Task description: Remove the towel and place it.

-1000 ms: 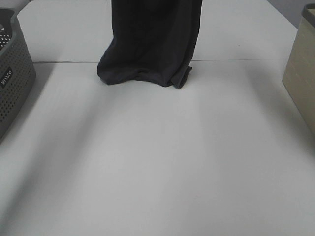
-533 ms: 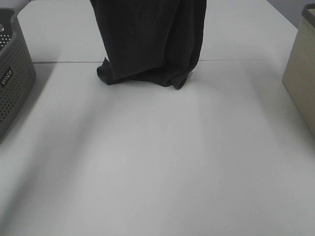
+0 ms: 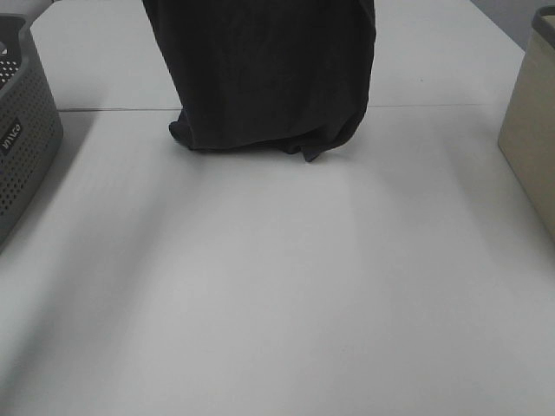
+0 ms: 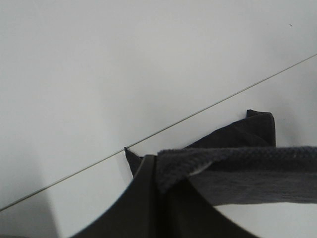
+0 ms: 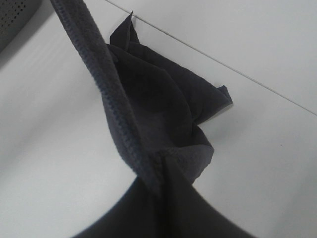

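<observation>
Two grippers pulling the towel wider, bottom end still on the desk

Both arms are out of the high view, so I go by the wrist cameras. Left gripper is clamped tight on the stitched hem of the towel, and cloth runs off sideways from the pinch. Right gripper is likewise closed on the hem, with the edge stretched taut away from it.

Change over the last second: the hanging sheet has spread. It was a narrow column and is now clearly broader at the top, with the left edge out further left and the right edge further right. The folds in the hanging part have flattened. The lower bunch has thinned out too: the rounded bulge is gone, one small corner pokes out on the left and a curled tip shows on the right.

The towel hangs from above the far middle of the desk, with its bottom end resting just on the near side of the seam line that crosses the far part.

My read: the hem is being drawn apart between the arms and the cloth is opening up. The towel is not clear of the surface, so placing has not begun. Grey basket sits at the left edge and beige bin at the right edge, both well apart from the towel. I cannot tell where it is meant to go
</observation>
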You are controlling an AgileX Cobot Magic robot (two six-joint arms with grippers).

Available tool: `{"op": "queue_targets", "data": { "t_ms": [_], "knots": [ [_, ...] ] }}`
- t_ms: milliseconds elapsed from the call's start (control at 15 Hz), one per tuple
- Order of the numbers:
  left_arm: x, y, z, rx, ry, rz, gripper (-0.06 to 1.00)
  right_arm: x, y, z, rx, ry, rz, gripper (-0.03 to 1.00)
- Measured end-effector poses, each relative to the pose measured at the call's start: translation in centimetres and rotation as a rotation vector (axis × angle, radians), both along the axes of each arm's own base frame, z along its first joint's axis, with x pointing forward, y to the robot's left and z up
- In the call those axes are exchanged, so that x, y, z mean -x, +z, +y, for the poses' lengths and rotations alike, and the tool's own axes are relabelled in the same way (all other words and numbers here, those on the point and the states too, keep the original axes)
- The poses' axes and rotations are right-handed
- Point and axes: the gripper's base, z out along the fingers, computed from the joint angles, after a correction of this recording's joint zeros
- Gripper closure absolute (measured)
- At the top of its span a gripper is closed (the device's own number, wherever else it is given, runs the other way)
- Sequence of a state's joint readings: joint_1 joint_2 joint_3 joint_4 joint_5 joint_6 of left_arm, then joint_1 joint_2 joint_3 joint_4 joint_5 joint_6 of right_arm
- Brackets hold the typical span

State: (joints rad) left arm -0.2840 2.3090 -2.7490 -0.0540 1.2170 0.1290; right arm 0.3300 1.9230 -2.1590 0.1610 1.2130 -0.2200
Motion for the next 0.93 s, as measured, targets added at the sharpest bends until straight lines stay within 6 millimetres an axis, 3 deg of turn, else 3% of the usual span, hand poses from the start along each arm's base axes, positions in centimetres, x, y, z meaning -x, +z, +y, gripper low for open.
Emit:
{"op": "queue_targets", "data": {
  "t_ms": [200, 467, 667, 933],
  "knots": [
    [3.4, 2.1, 1.0, -0.009, 0.013, 0.070, 0.94, 1.2, 0.7, -0.4, -0.007, -0.011, 0.003, 0.96],
    [10.8, 0.6, 2.7, -0.029, 0.005, 0.287, 0.94, 4.7, -0.9, -1.2, -0.006, -0.017, 0.120, 0.96],
    [16.7, 0.8, 3.9, -0.007, -0.006, 0.330, 0.94, 8.2, -0.8, -1.8, -0.029, -0.003, 0.155, 0.96],
    [21.1, -1.4, 4.7, 0.025, -0.010, 0.420, 0.94, 12.2, -1.9, -2.7, -0.051, 0.005, 0.221, 0.96]
  ]
}}
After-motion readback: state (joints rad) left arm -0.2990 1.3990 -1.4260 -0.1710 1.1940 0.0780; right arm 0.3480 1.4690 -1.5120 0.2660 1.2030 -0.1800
